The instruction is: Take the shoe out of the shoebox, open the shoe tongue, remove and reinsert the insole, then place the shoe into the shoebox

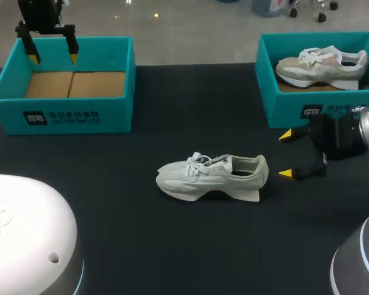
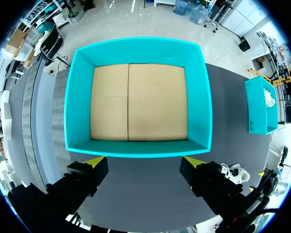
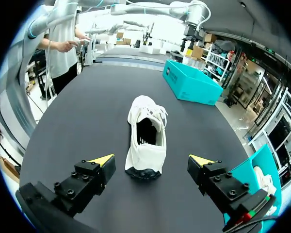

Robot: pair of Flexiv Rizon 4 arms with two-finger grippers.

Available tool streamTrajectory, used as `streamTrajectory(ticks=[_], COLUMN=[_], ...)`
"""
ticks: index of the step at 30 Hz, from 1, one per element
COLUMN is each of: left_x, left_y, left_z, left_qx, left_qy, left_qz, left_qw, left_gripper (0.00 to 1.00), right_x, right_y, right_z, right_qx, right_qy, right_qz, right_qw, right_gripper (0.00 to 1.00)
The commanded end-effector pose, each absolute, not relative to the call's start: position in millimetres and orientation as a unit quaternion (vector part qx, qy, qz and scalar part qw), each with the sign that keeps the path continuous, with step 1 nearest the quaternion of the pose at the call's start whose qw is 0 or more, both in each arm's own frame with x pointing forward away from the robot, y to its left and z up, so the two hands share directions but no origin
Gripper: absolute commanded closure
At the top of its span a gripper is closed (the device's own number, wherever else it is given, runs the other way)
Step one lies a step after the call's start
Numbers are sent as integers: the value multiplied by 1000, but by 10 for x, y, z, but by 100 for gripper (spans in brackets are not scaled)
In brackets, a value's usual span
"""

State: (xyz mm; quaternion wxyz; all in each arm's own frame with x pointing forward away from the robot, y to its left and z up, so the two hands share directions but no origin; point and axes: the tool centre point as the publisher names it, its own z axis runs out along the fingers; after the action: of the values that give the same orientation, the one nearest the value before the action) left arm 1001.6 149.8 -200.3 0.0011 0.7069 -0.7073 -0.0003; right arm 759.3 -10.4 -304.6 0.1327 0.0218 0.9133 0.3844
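The table [image 1: 141, 233] carries two open boxes, well apart at its far corners. The left box [image 1: 61, 117] holds nothing, and the right box [image 1: 283, 104] holds a second shoe [image 1: 323, 66]. The shoe [image 1: 212, 177] lies upright on its sole near the table's middle, outside both boxes, so taking it out looks done and opening the tongue [image 3: 148, 114] looks like the step in hand.

The right hand [image 1: 285, 154] sits just beside the heel with its fingers spread and the heel lined up between them, not touching. The left hand [image 1: 53, 58] hangs over the left box, also spread and holding nothing. One hand should probably pin the heel or the sole's edge so the shoe cannot slide. The other can then pinch the tongue's top edge and draw it toward the toe. A light grip high on the tongue should avoid snagging the laces [image 1: 200, 163].

The table has a dark, matte, flat cover that may give some grip. Both boxes are teal card with straight walls, and the left one shows a plain brown floor. The shoe is off-white and soft-looking in the upper, with a thick sole that flares out behind the heel. Its opening is dark, so I cannot make out the insole.
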Motion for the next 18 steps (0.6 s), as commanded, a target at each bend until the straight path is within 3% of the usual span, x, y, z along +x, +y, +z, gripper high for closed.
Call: streamTrajectory(ticks=[1, 18], left_x=[10010, 10010], left_y=[1498, 1498], left_z=[-2002, -2002], left_qx=[707, 707], left_qy=[-707, -707], left_qz=[0, 0], left_qw=[1, 1], left_gripper=[0, 0], right_x=[7628, 7799], right_y=[-74, 161], right_z=[-3244, -3783], right_qx=[3, 4], right_qy=[893, 889], right_qz=[431, 449], right_qw=[130, 91], right_gripper=[0, 0])
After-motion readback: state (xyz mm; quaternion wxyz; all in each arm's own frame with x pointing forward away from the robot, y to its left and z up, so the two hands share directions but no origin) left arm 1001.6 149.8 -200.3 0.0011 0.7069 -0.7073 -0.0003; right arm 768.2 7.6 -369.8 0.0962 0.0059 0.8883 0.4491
